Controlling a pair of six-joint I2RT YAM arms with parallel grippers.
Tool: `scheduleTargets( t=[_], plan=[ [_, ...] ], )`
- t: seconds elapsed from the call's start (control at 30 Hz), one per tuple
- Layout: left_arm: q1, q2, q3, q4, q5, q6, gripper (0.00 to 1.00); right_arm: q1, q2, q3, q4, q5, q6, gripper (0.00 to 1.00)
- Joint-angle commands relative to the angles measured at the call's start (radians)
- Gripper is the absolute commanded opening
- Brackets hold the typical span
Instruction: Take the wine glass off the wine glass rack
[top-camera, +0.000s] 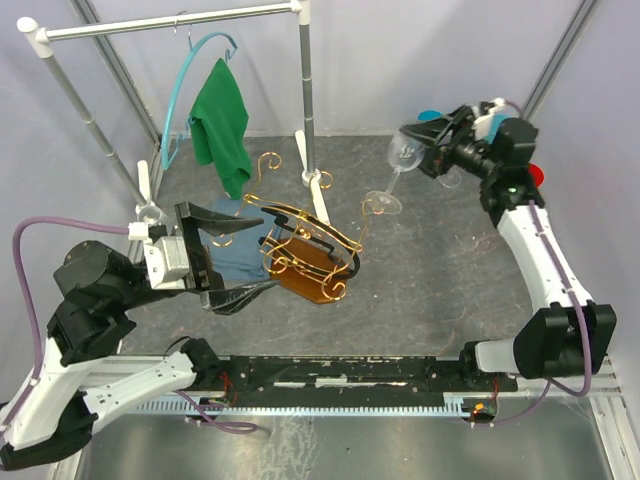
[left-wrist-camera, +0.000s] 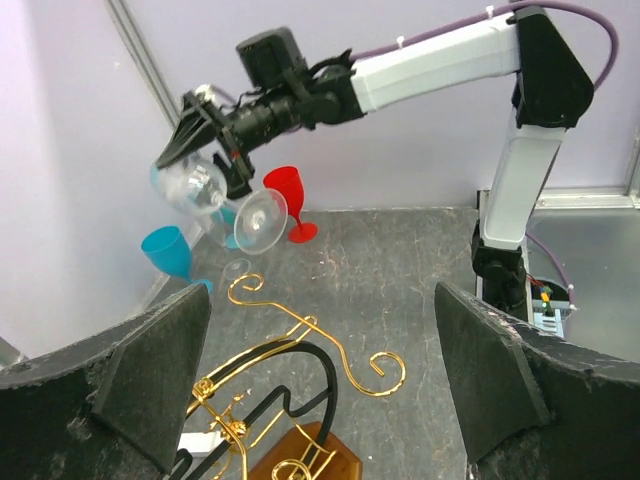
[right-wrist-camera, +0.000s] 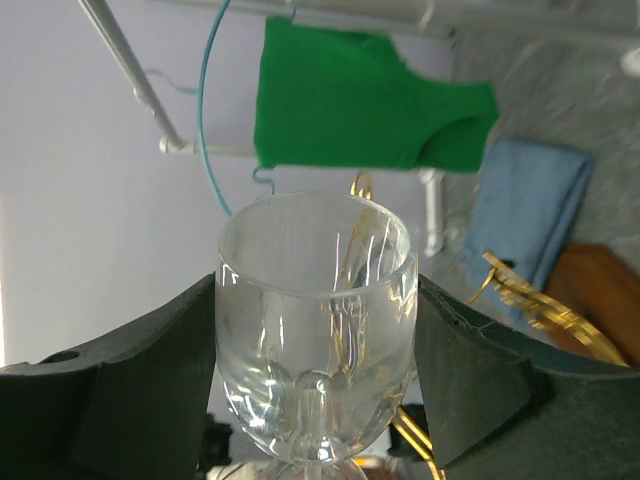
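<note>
Upper right: our R gripper (top-camera: 411, 149) pinches wine glass (top-camera: 384, 202) by bowl; centre-left, L gripper (top-camera: 252, 256) spread wide by rack (top-camera: 300, 240).

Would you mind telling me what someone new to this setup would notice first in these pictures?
The clear wine glass stands out first: the right gripper holds it by the bowl, tilted, at the far right of the table. Next comes the gold wine glass rack on its wooden base in the middle, then the green shirt hanging from the white rail at the far left.
</note>
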Motion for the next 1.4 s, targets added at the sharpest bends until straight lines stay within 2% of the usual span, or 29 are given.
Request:
scheduleTargets(
  t=[0.0,0.07,0.13,0.23,0.4,0.57,0.77,0.97,1.13,1.37],
  plan=[
    [-0.001,-0.009,-0.009,0.009,-0.052,-0.053,0.99,-0.13,-0.071,0.154,-0.24,0.041,-0.294,0.51],
    [-0.002,-0.023,-0.013,0.007,-0.061,-0.059,0.99,-0.161,-0.082,0.207,-0.398,0.143,-0.48,0.51],
    [-0.002,-0.036,-0.02,0.009,-0.065,-0.062,0.99,-0.165,-0.095,0.233,-0.477,0.276,-0.627,0.51],
    [-0.002,-0.052,-0.04,0.023,-0.069,-0.067,0.99,-0.162,-0.138,0.165,-0.428,0.485,-0.76,0.51],
    [-0.002,-0.052,-0.058,0.034,-0.069,-0.078,0.99,-0.117,-0.211,-0.068,-0.168,0.715,-0.911,0.44],
    [-0.001,-0.046,-0.065,0.042,-0.07,-0.083,0.99,-0.057,-0.226,-0.224,0.065,0.9,-1.132,0.45],
    [-0.002,-0.042,-0.081,0.061,-0.069,-0.093,0.99,0.001,-0.189,-0.388,0.328,1.086,-1.303,0.45],
    [-0.002,-0.026,-0.066,0.061,-0.062,-0.104,0.99,0.086,-0.088,-0.494,0.575,1.294,-1.446,0.47],
    [-0.001,-0.026,-0.07,0.058,-0.07,-0.118,0.99,0.134,0.046,-0.535,0.797,1.446,-1.504,0.47],
    [-0.002,-0.02,-0.051,0.039,-0.08,-0.146,0.99,0.142,0.247,-0.539,1.096,1.545,-1.574,0.47]
  ],
)
